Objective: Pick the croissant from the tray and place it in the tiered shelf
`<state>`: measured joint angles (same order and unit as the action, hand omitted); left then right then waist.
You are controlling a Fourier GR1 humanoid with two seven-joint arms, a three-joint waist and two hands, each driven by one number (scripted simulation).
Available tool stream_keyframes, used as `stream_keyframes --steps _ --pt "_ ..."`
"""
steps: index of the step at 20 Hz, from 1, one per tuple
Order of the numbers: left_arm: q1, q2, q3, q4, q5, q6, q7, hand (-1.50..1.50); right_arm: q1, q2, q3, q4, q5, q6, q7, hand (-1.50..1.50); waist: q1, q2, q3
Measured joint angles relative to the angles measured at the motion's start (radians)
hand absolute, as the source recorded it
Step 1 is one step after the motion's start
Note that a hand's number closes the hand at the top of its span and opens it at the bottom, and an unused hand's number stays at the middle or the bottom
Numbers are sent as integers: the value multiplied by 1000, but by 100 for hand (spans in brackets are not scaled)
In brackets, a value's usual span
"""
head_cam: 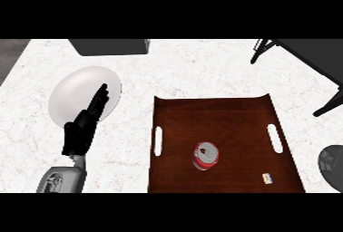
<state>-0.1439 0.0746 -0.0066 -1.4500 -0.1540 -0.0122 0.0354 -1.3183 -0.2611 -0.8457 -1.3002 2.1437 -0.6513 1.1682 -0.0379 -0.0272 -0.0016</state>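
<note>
dark reddish wood is what catches the eye from the head view: a tray (221,113) with slot handles on either side, lying on the white marbled counter (188,68) at centre right. on it i can see a red and white can (206,155) standing near the middle and a small pale scrap of something (268,178) by the near right corner. i can't make out a croissant on the tray at all; if that little pale piece is meant to be it, it is too small for me to tell.

the left hand (85,124) shows at the left, fingers straight and together, pointing up over a white plate (80,88) that sits well apart from the tray. it holds nothing. the right hand is nowhere in the view.

what worries me: with the pastry unaccounted for, a reach into the tray could easily land on the can and knock it over, since it stands upright. i'd also guess the shelf is the black-framed thing (308,54) at the top right, so a carry there from the left would cross the whole tray.

the counter is pale stone with faint pink veining. a grey box-like object (110,46) sits at the far edge, and a dark round thing (331,163) pokes in at the right.
</note>
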Motion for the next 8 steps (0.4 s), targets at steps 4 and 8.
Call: stream_keyframes --steps 4,8 --pt "19 7 13 3 7 -1 -12 0 36 107 -9 -188 10 112 -36 -150 -19 -9 0" --pt "23 17 22 -5 9 -2 -8 0 63 202 9 -377 13 257 -84 -150 -25 -16 0"
